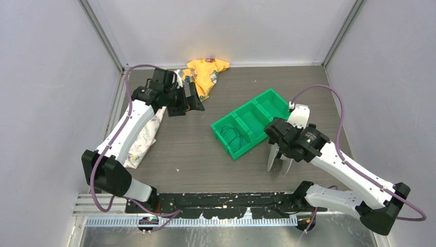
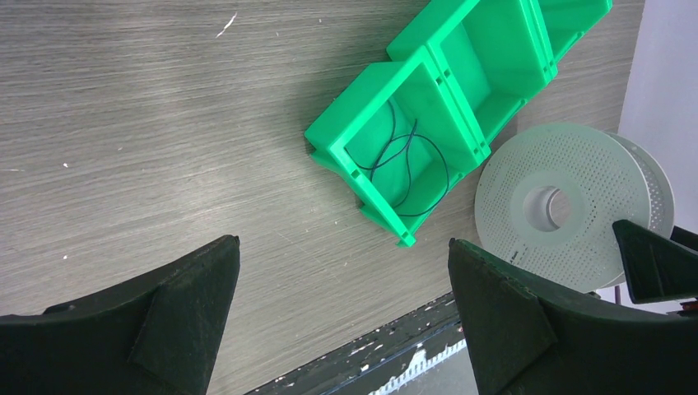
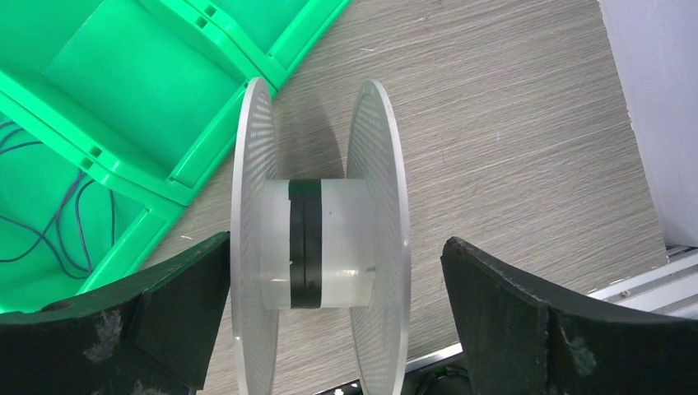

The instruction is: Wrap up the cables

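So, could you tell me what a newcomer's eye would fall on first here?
The bright green bin at mid-table, with thin dark cables looped loose in its near-end compartment. Just right of it a pale spool stands on its rims, the right gripper above it, jaws open.

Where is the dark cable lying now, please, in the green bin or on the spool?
In the bin: the cable lies in loose loops inside the end compartment of the green bin, apart from the spool.
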You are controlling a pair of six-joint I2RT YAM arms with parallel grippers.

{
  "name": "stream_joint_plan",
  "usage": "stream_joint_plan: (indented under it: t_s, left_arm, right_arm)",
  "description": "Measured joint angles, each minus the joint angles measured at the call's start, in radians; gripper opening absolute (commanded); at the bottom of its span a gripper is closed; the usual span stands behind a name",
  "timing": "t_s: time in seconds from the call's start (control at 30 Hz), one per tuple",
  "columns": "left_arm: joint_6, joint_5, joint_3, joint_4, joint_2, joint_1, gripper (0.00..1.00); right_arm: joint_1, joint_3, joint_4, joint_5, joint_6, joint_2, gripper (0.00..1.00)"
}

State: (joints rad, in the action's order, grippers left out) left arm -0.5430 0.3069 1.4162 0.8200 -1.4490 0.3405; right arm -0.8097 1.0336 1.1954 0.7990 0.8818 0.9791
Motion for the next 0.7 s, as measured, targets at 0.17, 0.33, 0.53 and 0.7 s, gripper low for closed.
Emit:
stream_joint_plan:
  t_s: [0.17,0.33,0.53,0.7]
  left_arm:
    - [0.000,0.000,0.000,0.000,0.000,0.000,0.99]
    - [0.000,0.000,0.000,0.000,0.000,0.000,0.99]
    - [0.000,0.000,0.000,0.000,0.000,0.000,0.99]
    - [0.000,0.001,0.000,-0.001,0.000,0.001,0.99]
  right_arm:
    - [0.000,0.000,-0.002,-0.011,-0.002,0.047,1.00]
    - [0.000,0.010,0.006,-0.016,-0.003,0.045,1.00]
    - [0.000,0.030,-0.002,-0.016,-0.008,-0.071,1.00]
    - [0.000,0.051,-0.006,-0.006,-0.014,-0.163,1.00]
